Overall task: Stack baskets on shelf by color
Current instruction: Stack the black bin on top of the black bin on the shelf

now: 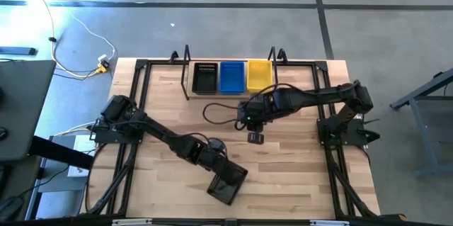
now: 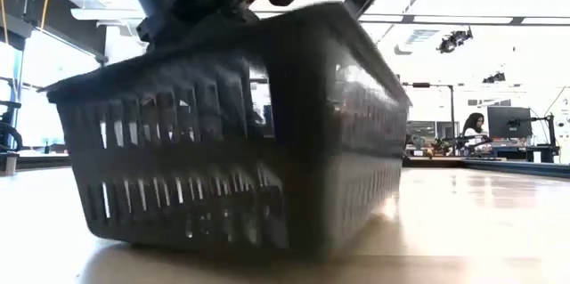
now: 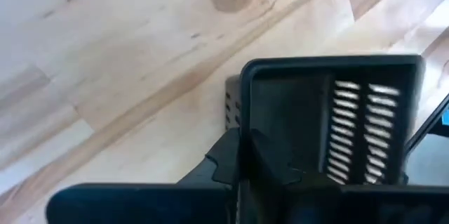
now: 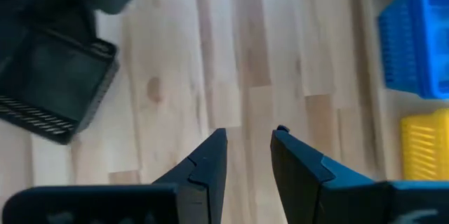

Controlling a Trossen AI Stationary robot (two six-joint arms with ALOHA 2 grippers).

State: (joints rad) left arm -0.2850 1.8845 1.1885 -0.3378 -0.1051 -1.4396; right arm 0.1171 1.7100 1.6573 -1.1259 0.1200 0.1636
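Our left claw (image 1: 218, 169) is clenched on the rim of a black basket (image 1: 228, 183), one finger inside the wall and one outside, as the left wrist view shows. The basket sits at the near edge of the table (image 1: 297, 183), right of the left arm's base, and in the low view it looks tilted, with one side lifted off the wood. Our right claw (image 1: 255, 137) hangs released and empty over the middle of the table, its fingers (image 4: 210, 157) parted above bare wood, well apart from the held basket. Further out, on the shelf (image 1: 230, 93) at the far side, we count three spots filled side by side: black basket (image 1: 205, 77) on the left, blue basket (image 1: 231, 76) in the middle, yellow basket (image 1: 259, 75) on the right. Whether each is a single tray or a stack we cannot tell from above. So we see two black positions, one blue, one yellow, one shelf and two arms. The risk, as we judge it, lies in the grip: pinched on one wall only, the basket may swing or slip during the carry across the table, and it could catch the shelf's black end rods or land crooked on the black pile. The right arm also stands between basket and shelf, so the two arms could brush.
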